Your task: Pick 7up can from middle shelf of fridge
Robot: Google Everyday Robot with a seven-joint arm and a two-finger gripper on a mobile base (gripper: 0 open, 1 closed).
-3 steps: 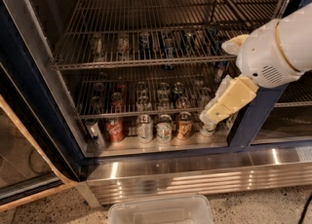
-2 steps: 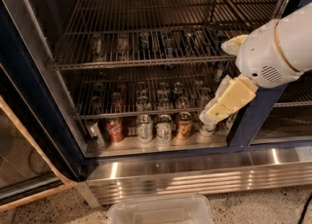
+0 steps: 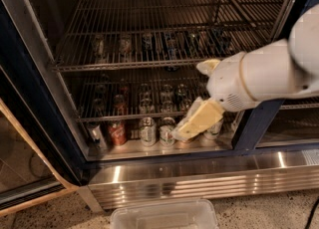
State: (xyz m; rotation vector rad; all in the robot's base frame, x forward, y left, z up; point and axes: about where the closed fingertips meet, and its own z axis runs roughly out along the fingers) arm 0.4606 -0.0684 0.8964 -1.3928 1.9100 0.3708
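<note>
The fridge stands open with a dark blue frame and chrome wire racks. The middle shelf is the wire rack just above the fridge floor and holds a row of cans. A pale silvery can there, the 7up can, stands near the middle of the row; its markings are too faint to read. My gripper is at the right of this rack, to the right of that can and not touching it. Its yellowish fingers stand apart with nothing between them.
Several cans show through the rack above. On the pale fridge floor stand a red can, two pale cans and more cans partly hidden by my finger. A ribbed steel base panel and a clear plastic bin lie below.
</note>
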